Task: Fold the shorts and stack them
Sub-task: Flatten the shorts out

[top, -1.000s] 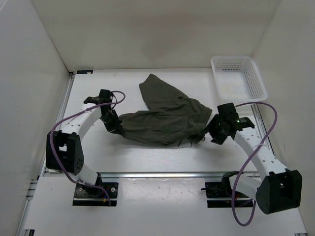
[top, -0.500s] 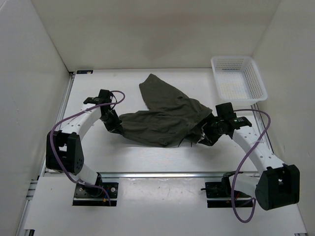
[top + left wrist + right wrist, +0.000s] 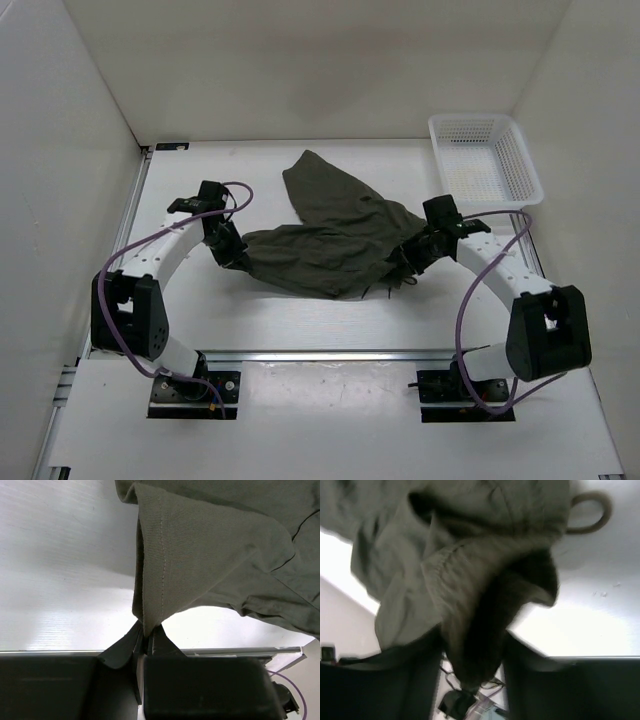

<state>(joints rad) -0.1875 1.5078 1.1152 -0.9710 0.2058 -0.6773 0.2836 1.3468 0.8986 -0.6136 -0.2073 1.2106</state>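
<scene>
Shorts [image 3: 335,235] of dark olive cloth are seen lying rumpled at the middle of the table [image 3: 300,310], not yet folded or stacked. One hem is pinched between the closed fingers of the left gripper [image 3: 147,639]. Waistband cloth is bunched between the right gripper's [image 3: 470,666] fingers. That view is blurred, so whether it is clamped cannot be told.

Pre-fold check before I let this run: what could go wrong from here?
1. Left end effector pinches only a corner of hem on the shorts; it may slip out under tension.
2. Right end effector straddles bunched waistband fabric, and the view is blurred; it may grab extra layers or miss.
3. The drawstring loop lies loose and could snag.
</scene>
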